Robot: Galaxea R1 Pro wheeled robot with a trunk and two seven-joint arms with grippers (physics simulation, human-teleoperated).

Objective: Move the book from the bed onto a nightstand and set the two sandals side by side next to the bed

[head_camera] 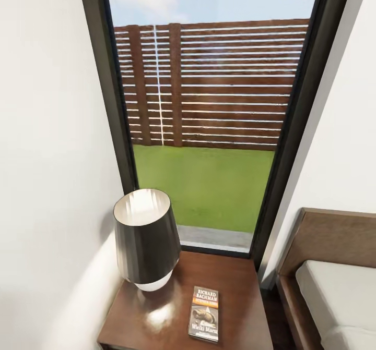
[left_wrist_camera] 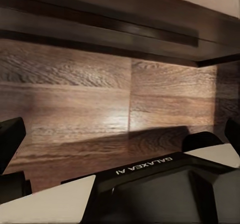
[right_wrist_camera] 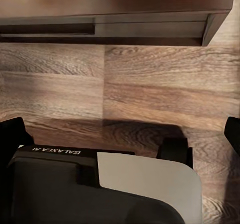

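- Book [head_camera: 203, 314] lies flat on the nightstand [head_camera: 237, 287] top, near its front, cover up.
- Lamp [head_camera: 145, 239] stands just beside it.
- Bed [head_camera: 334, 292] is alongside; window [head_camera: 209, 105] is beyond.
- Jaws of both arms: width cannot be told; wrist views show wood floor [left_wrist_camera: 100, 98].

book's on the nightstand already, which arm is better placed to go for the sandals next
Cannot call it. The book lies on the nightstand, and both wrist views show plank floor with open fingers, no sandal near either. Neither arm has a visible edge.

A dark-shaded lamp [head_camera: 145, 240] with a white base stands upright.
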